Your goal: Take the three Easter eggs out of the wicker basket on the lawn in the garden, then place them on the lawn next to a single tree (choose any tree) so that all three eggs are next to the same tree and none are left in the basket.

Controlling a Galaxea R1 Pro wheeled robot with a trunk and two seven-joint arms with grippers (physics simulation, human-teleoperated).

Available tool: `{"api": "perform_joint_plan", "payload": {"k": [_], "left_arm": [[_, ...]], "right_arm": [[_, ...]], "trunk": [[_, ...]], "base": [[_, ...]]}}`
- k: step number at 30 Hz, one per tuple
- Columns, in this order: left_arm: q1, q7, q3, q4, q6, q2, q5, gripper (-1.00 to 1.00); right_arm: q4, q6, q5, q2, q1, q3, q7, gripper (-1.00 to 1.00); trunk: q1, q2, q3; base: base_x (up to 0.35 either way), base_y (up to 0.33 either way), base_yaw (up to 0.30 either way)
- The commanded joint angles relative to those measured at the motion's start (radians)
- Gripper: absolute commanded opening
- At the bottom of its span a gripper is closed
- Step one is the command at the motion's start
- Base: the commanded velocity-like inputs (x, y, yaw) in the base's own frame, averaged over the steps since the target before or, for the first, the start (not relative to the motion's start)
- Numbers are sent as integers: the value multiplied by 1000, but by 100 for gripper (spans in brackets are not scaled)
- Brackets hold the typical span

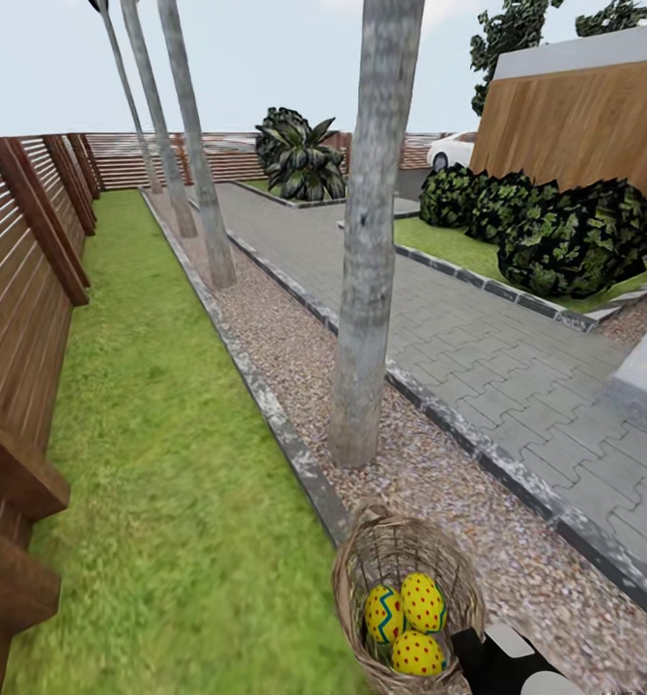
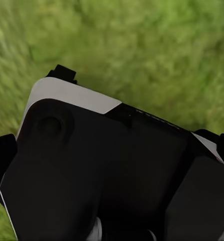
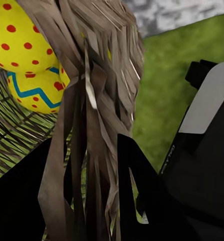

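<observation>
Fence [image 1: 19, 290] of brown slats runs down my far left, and the lawn [image 1: 159, 434] stretches beside it as one long green strip, edged by a grey stone kerb [image 1: 266, 405]. Past the kerb I see a gravel strip [image 1: 430, 483] holding four mottled-grey trunks in a row; the nearest tree [image 1: 367, 290] stands just beyond the wicker basket [image 1: 406, 598]. That basket sits low in my head view, straddling the kerb line, and I count three Easter eggs [image 1: 410, 623] still inside, touching one another. Further right lie grey paving [image 1: 478, 338], dark shrubs [image 1: 575, 236], a wooden wall [image 1: 584, 135] and a white car [image 1: 456, 150] far off. On the right wrist camera, my right gripper [image 3: 99, 201] is clamped on the basket's woven rim, one dark finger on each side of the wicker, with two eggs showing behind. My left wrist camera looks over the robot's dark body onto grass; I cannot tell how the left jaws stand.
</observation>
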Motion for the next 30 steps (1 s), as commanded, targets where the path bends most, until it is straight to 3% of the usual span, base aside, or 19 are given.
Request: {"api": "perform_joint_plan", "payload": {"k": [1,12,30], "left_arm": [[0,-2,2,-2,6,0,8,100],[0,-1,3,-2,6,1,7,100],[0,1,3,-2,6,2,6,100]], "right_arm": [[-4,4,-17,1,0,4,-7,-100],[-4,4,-17,1,2,4,-7,-100],[-4,3,-17,-1,5,4,14,-100]], "trunk": [[1,-1,-3],[1,-1,-15],[1,-1,-36]], "base": [[207,172,-205],[105,67,-205],[2,1,-205]]}}
